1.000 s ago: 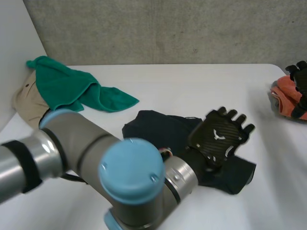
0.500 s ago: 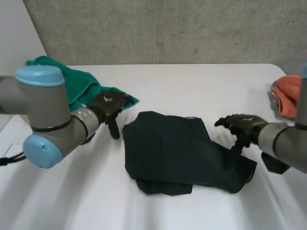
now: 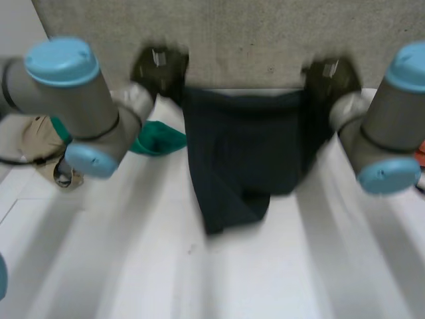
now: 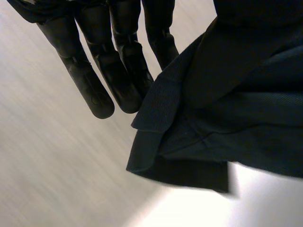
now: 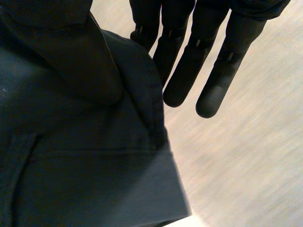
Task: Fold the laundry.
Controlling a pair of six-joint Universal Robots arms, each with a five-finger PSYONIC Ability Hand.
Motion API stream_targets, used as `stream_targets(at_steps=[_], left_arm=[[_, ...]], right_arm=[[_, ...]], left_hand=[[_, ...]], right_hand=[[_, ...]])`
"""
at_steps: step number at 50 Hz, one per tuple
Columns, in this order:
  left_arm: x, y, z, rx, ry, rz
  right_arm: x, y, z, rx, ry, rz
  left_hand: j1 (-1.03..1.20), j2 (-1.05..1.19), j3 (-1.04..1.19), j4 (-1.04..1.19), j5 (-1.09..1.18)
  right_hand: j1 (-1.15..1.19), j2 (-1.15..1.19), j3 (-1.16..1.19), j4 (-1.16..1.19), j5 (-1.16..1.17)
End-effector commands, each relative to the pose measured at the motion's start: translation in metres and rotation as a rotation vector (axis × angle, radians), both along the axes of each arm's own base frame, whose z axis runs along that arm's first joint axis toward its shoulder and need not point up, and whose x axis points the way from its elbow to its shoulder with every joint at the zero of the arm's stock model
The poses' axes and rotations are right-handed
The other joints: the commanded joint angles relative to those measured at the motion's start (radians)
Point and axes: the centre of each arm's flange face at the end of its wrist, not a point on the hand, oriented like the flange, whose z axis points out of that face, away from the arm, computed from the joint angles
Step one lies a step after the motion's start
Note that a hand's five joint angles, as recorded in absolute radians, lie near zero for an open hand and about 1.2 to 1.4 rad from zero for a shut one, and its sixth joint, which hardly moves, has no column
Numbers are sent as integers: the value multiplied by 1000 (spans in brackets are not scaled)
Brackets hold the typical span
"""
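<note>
A dark navy garment (image 3: pixel 246 146) hangs spread between my two hands, its lower end hanging free above the white table (image 3: pixel 279 266). My left hand (image 3: pixel 159 66) holds its upper corner at that side, and my right hand (image 3: pixel 330 74) holds the other upper corner. In the left wrist view the cloth (image 4: pixel 227 104) is pinched at the thumb side while the fingers (image 4: pixel 94 80) reach straight past its edge. The right wrist view shows the same: the cloth (image 5: pixel 71 156) is gathered at the thumb, and the fingers (image 5: pixel 208 66) are straight beside it.
A green cloth (image 3: pixel 156 141) lies on the table behind my left arm, with a beige garment (image 3: pixel 36 143) beside it at the table's left edge. A grey wall stands behind the table.
The garment lay crumpled on the table with my hands at its two sides. Both hands have since taken hold of it and raised it, so it hangs stretched between them.
</note>
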Motion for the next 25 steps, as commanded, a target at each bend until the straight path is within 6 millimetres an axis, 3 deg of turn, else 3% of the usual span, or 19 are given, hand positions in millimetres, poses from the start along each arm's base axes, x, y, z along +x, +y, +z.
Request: stream_targets(at_steps=[1, 5, 9, 10, 13, 17, 18, 20, 21, 22, 25], left_arm=[[4, 19, 125, -502, 321, 39], [8, 23, 119, -486, 307, 41], [6, 28, 91, -406, 258, 33], [6, 30, 74, -362, 228, 32], [8, 35, 51, -299, 188, 35], [15, 47, -4, -146, 72, 44], [18, 56, -32, -69, 6, 43], [21, 64, -56, -1, -55, 43], [23, 69, -67, 32, -91, 41], [26, 83, -89, 99, -168, 33], [34, 113, -124, 222, -316, 5]], right_arm=[[-4, 0, 129, -648, -183, -46], [-1, 4, 138, -674, -183, -27], [3, 3, 121, -604, -137, 17], [5, 2, 107, -554, -116, 28], [7, 0, 80, -467, -77, 39], [8, 1, 28, -302, -5, 67], [10, 2, 2, -219, 28, 86], [10, 5, -27, -126, 64, 105], [10, 9, -55, -35, 100, 117], [8, 11, -68, 12, 122, 119], [6, 27, -113, 164, 237, 139]], left_hand=[[271, 201, 209, 201, 234], [271, 201, 209, 201, 234], [271, 201, 209, 201, 234], [271, 201, 209, 201, 234], [271, 201, 209, 201, 234], [271, 201, 209, 201, 234], [271, 201, 209, 201, 234], [271, 201, 209, 201, 234], [271, 201, 209, 201, 234], [271, 201, 209, 201, 234], [271, 201, 209, 201, 234]], right_hand=[[293, 220, 216, 201, 274], [293, 220, 216, 201, 274], [293, 220, 216, 201, 274], [293, 220, 216, 201, 274], [293, 220, 216, 201, 274], [293, 220, 216, 201, 274], [293, 220, 216, 201, 274], [293, 220, 216, 201, 274], [293, 220, 216, 201, 274], [293, 220, 216, 201, 274], [293, 220, 216, 201, 274]])
